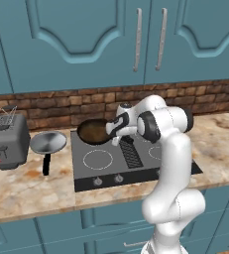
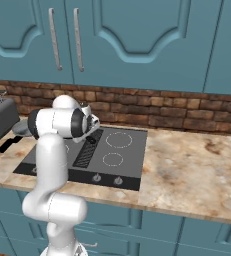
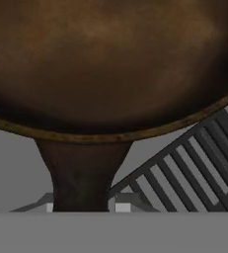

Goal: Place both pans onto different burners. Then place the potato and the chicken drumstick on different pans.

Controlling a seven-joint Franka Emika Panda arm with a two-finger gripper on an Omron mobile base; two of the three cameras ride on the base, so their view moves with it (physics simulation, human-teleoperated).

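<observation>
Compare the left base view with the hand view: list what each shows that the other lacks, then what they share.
Left base view alone: the shallow shiny silver-grey pan on the marble counter beside the grey toaster, and the thin white burner ring at front left.

Hand view alone: the brown pan's handle stub up close.

Both: the deep dark-brown pan on the dark-grey glass cooktop, next to the black ribbed centre vent.
</observation>
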